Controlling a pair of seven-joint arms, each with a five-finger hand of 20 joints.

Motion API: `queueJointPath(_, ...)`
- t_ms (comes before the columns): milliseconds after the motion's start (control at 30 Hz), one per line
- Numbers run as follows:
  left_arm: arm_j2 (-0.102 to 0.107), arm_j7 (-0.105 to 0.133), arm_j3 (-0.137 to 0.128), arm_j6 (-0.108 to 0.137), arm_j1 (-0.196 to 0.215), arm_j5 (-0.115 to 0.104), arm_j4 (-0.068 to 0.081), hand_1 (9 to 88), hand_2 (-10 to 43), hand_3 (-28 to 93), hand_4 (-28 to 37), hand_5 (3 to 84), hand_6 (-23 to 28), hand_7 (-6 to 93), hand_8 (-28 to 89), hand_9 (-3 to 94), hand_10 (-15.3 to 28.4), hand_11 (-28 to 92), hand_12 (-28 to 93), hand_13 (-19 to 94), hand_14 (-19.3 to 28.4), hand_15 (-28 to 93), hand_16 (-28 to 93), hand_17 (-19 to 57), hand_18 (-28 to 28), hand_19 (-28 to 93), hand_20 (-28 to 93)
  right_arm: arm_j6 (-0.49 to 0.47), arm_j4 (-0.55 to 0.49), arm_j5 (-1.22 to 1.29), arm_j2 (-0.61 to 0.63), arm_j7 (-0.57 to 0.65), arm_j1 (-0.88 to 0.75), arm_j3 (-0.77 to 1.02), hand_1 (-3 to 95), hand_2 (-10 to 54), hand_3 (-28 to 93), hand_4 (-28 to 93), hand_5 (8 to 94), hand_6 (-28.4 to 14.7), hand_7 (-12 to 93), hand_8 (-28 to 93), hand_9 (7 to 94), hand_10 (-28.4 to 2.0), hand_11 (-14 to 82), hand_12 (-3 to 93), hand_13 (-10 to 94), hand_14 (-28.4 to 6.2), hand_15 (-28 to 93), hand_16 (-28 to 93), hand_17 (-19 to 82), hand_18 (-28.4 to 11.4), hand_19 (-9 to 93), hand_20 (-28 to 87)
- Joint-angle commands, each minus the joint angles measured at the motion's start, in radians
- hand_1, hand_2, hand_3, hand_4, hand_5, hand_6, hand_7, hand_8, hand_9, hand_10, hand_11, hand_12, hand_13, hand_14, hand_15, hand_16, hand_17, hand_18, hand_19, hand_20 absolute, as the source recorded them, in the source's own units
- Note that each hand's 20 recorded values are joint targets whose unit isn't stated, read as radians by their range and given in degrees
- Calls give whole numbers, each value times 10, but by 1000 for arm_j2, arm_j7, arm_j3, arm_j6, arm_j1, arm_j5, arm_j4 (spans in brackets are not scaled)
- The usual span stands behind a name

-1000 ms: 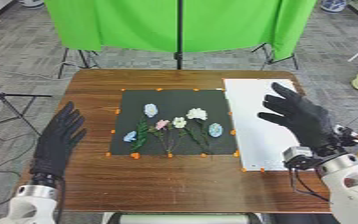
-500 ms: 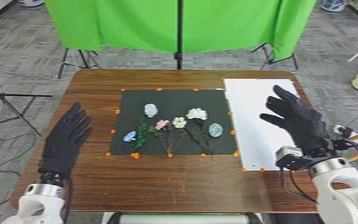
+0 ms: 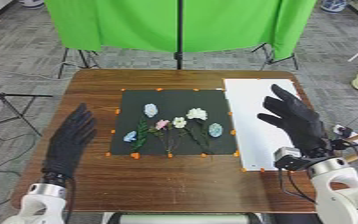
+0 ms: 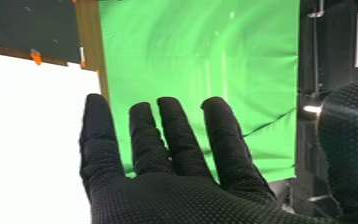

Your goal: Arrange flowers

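While left hand (image 3: 66, 141) and right hand (image 3: 296, 122) extend straight-fingered, wooden table (image 3: 184, 185), green cloth (image 3: 127, 25) beyond, grey floor (image 3: 20, 60)

Your tabletop (image 3: 158, 187), seen from your side.
The mat (image 3: 133, 100) lies mid-tabletop, the sheet (image 3: 255, 107) just to its right, and the curtain (image 3: 113, 25) behind the tabletop's far edge. On the mat, from your left: the first bloom (image 3: 130, 136), just beside the leaf sprig (image 3: 142, 131); the second bloom (image 3: 151, 110), beyond that sprig; three stemmed flowers (image 3: 179, 122) side by side, stems towards you; and, right of their heads, the last bloom (image 3: 214, 130).
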Motion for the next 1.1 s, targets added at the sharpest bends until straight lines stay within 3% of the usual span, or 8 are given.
queueJointPath(33,-33,-35,32,-32,-13,-5,33,249,0,686,-283,234,32,164,-100,188,88,119,191,119,97,246,29,-140,163,431,40,4,-2,10,-17,17,-13,-10,116,-19,841,-283,287,-42,105,-94,299,-125,64,209,227,-110,5,375,-2,-213,401,187)
queueJointPath(167,-32,-29,74,-43,-80,4,64,249,2,686,-283,236,33,163,-100,189,89,123,188,119,98,252,25,-140,165,435,39,123,-42,24,35,23,-18,-23,113,-5,840,-283,295,-44,111,-96,308,-129,77,209,236,-110,26,372,3,-214,415,192)
queueJointPath(300,-43,-39,50,-26,-31,2,33,250,2,685,-283,236,33,163,-99,189,89,125,186,120,98,256,22,-140,165,438,38,19,-3,46,-10,64,40,-72,93,22,830,-283,298,-46,115,-101,306,-134,86,200,229,-112,58,341,5,-213,426,193)
queueJointPath(400,-46,-71,43,-85,-39,2,46,249,3,687,-283,237,33,163,-99,193,91,132,185,124,100,264,21,-137,166,440,38,6,-11,-14,-11,30,26,-72,95,24,826,-283,285,-48,113,-99,291,-136,83,202,217,-111,51,339,-3,-213,424,192)
queueJointPath(533,-24,-44,81,-65,-96,7,62,249,4,686,-283,238,33,163,-99,194,91,136,182,124,101,266,18,-136,166,441,36,61,-14,8,29,43,18,-56,98,23,831,-283,290,-46,115,-96,298,-133,87,206,224,-109,52,341,-1,-213,425,192)
queueJointPath(733,-40,-48,56,-69,-41,-16,48,249,4,689,-283,241,32,165,-99,199,92,144,181,129,103,278,15,-134,169,447,37,-19,-5,-48,-11,39,26,-70,102,22,830,-283,293,-48,117,-99,297,-137,89,205,222,-109,57,341,0,-213,429,194)
queueJointPath(867,-31,-55,81,-79,-106,18,72,249,4,689,-283,244,34,164,-100,199,93,147,176,131,104,282,12,-134,171,451,35,26,-20,-61,22,65,-3,-37,102,22,832,-283,299,-47,121,-99,305,-134,93,205,228,-110,59,340,3,-212,430,194)
queueJointPath(1100,-51,-68,63,-84,-60,7,54,250,5,689,-283,244,34,166,-100,199,92,151,174,132,104,285,9,-133,171,452,32,-53,-26,-143,-13,66,10,-46,105,21,832,-283,298,-49,121,-101,304,-138,96,204,226,-112,67,335,4,-212,432,195)
